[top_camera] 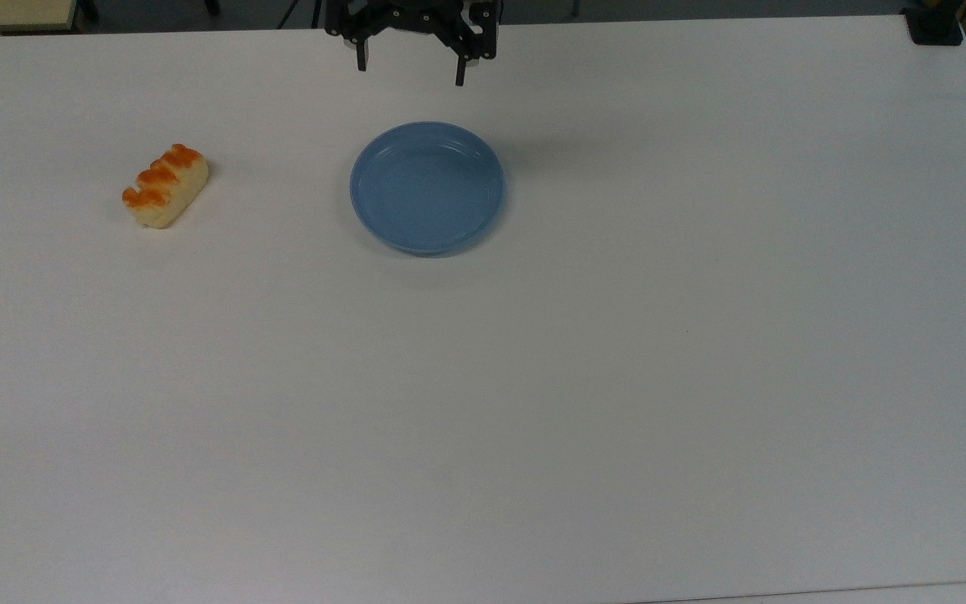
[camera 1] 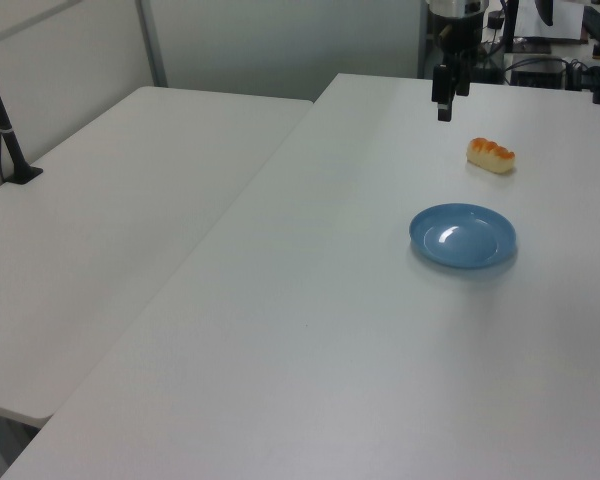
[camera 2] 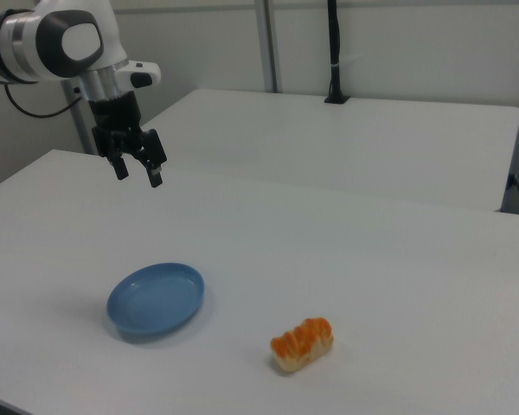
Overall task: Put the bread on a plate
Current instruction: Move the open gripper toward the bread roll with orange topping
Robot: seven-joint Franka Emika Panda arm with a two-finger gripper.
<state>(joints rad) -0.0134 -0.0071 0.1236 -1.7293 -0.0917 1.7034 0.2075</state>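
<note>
A white bench [top_camera: 617, 377] carries a light-blue plate [top_camera: 427, 187], the landmark here; the plate is empty and sits flat; the bread [top_camera: 165, 186], a small pale-yellow loaf with three orange glazed bumps, lies well apart from the plate, toward the top view's left, resting on its base; the claw [top_camera: 410, 71] hangs in the air above the bench just beyond the plate's far rim, fingers spread wide and holding nothing; the loaf looks light and probably soft, so a gentle pinch across its narrow sides at mid-length seems safest, since the glazed top may be slick; in the top view the claw's upper body is cut off by the frame edge; the loaf's underside is hidden.
</note>
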